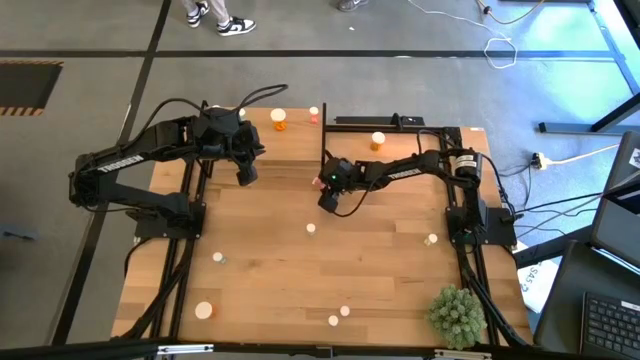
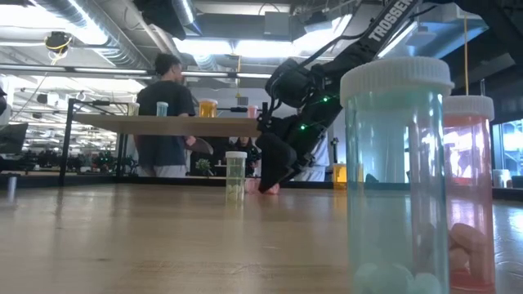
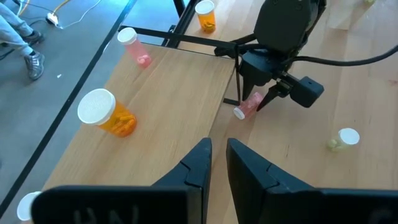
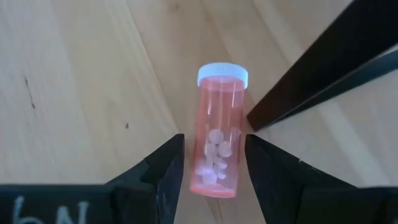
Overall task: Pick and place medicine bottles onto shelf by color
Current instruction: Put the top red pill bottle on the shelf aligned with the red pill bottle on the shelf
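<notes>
A reddish medicine bottle [image 4: 217, 149] with a white cap lies on its side on the table, just off the shelf's [image 3: 174, 87] corner post. My right gripper [image 4: 214, 138] is low over it, part open around it [image 1: 325, 200]. On the shelf stand an orange bottle [image 3: 109, 115] and a pink bottle [image 3: 134, 46]. Another orange bottle [image 3: 205, 15] stands beyond the black rod. My left gripper [image 3: 217, 149] hangs high above the shelf's near edge [image 1: 247, 175], shut and holding nothing. My right gripper has the reddish bottle's body between its two fingers, at the end away from the cap [image 4: 199, 165]. The fingers slant down from the table's right side and lie along the bottle. The bottle lies on the table, its cap [image 4: 222, 73] pointing away from the gripper.
Loose bottles stand about the table: a pale green one [image 3: 345, 138] near my right gripper, others toward the near edge [image 1: 218, 258] [image 1: 204, 311] [image 1: 340, 315] [image 1: 431, 240]. A spiky green plant ball [image 1: 457, 315] sits at the near right corner. A person stands beyond the shelf [image 2: 167, 114].
</notes>
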Controlling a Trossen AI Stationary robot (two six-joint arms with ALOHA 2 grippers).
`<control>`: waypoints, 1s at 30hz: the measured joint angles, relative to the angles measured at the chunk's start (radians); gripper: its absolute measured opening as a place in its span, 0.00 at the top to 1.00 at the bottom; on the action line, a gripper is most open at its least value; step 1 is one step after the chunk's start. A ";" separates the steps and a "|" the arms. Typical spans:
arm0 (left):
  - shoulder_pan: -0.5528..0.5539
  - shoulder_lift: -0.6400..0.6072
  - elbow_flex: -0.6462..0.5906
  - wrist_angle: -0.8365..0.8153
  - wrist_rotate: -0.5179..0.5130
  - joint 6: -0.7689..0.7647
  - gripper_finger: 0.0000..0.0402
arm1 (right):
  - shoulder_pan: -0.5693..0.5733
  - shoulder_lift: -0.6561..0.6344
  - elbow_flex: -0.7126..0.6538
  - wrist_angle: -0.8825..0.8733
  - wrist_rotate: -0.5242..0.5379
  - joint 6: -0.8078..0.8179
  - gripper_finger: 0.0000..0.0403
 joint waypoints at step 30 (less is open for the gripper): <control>0.000 0.000 0.000 0.000 0.000 0.000 0.89 | 0.000 0.000 0.000 0.033 -0.018 0.051 0.75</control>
